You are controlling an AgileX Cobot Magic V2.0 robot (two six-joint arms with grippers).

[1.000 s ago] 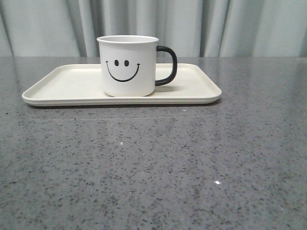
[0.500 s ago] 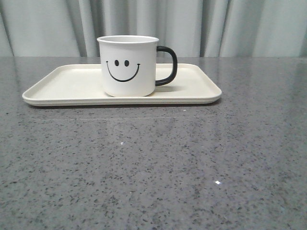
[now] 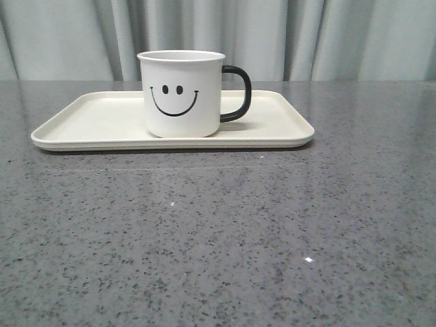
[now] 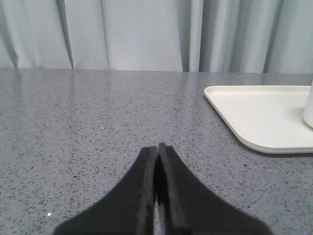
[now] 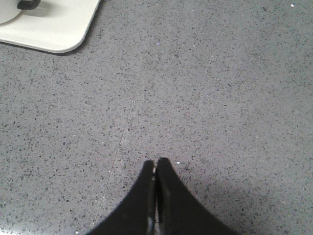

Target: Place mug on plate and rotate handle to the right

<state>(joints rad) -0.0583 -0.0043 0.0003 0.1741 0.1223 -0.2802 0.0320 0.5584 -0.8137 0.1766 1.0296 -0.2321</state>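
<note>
The mug [image 3: 181, 93] stands upright on the plate [image 3: 88, 122], roughly at the plate's middle and a little toward its near edge, smiley face turned to the front camera; the handle [image 3: 237, 93] projects to the right, clear of the plate's rim. Compared with the front views from a second and half a second ago, nothing has moved: mug, handle and plate occupy the same positions, and no arm appears in the front view in any of them. This indicates that both required conditions, mug on plate and handle to the right, are already met, and the task appears complete; the remaining action, if any, is to hold the arms parked. The left gripper [image 4: 157, 147] has its jaws closed together, tips touching, with nothing between them; it sits low over the grey speckled table [image 3: 272, 225], well apart from the plate's left end, where a sliver of the mug shows at the frame edge. The right gripper [image 5: 156, 161] is likewise fully closed and empty, above bare table, well apart from the plate's corner. A pale curtain [image 3: 286, 37] hangs behind the table.
</note>
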